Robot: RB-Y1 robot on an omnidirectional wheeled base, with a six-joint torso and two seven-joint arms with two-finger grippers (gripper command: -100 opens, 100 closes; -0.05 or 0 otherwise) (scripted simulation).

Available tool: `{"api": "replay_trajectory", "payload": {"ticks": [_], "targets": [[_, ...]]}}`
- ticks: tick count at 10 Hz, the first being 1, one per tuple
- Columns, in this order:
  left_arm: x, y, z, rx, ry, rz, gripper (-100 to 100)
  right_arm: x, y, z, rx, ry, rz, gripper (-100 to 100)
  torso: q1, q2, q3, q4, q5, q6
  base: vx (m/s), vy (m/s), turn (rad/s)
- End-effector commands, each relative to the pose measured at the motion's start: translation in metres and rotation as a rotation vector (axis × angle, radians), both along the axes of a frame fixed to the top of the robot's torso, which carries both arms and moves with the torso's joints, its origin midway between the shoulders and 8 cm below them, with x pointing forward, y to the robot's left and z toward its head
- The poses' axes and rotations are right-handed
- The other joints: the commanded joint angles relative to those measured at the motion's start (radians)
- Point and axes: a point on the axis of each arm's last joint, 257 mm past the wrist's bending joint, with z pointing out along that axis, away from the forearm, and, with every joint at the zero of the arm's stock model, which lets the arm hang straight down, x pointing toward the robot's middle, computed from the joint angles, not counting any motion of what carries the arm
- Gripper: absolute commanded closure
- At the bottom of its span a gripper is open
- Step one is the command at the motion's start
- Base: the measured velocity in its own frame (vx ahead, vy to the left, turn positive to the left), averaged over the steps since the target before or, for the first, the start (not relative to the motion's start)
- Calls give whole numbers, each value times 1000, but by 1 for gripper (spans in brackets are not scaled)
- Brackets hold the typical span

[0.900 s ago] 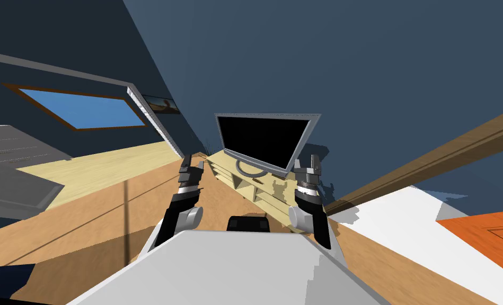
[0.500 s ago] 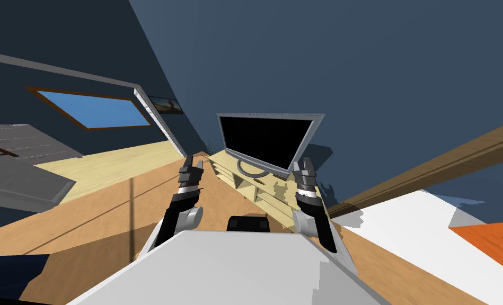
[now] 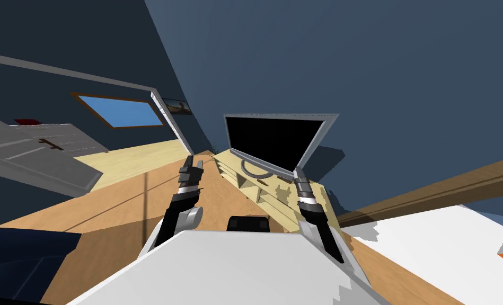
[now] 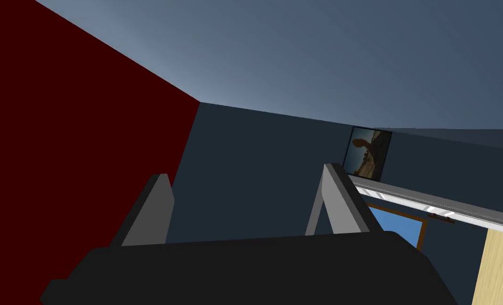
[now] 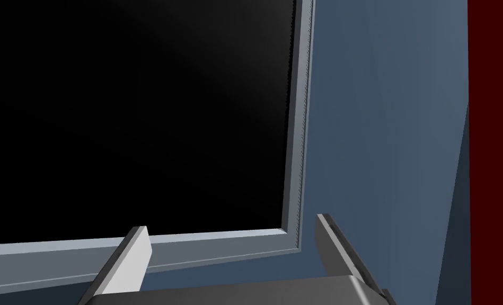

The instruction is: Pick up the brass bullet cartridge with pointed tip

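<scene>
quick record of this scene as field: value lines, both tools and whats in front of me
tv stand: pale wood, open shelves, straight ahead
tv: black screen, grey frame, standing on the tv stand
left tool: open, empty, left of the tv stand
right tool: open, empty, pointing at the tv's lower corner
cartridge: not certain; a small brown thing lies on the stand top by the tv base
grasp: not yet begun

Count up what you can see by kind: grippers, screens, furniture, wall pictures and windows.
Grippers: 2, the left gripper and the right gripper, both open
Screens: 1, the television
Furniture: 3, the stand of light wood under it, the dark blue sofa and the grey unit beyond the doorway
Wall pictures: 1, the framed picture
Windows: 1, the window
Total: 8
</scene>
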Motion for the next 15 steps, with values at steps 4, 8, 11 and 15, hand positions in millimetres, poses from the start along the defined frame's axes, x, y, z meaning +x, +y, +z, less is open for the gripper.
{"api": "replay_trajectory", "payload": {"ticks": [4, 8, 11, 15], "targets": [[0, 0, 0, 0, 0, 0, 0, -14, -23, -81, -199, 214, -104, -100, 0, 0, 0, 0, 0, 0, 19, 31, 128], [0, 0, 0, 0, 0, 0, 0, -32, -38, -132, -342, 351, -159, -100, 2, -2, -1, 0, 0, 0, 33, 43, 140], [0, 0, 0, 0, 0, 0, 0, -57, -53, -184, -469, 496, -190, -100, 0, -1, -1, 0, 0, 1, 37, 35, 133], [0, 0, 0, 0, 0, 0, 0, -91, -68, -235, -614, 646, -206, -100, 2, -3, -2, -1, 1, 0, 55, 44, 164]]}}
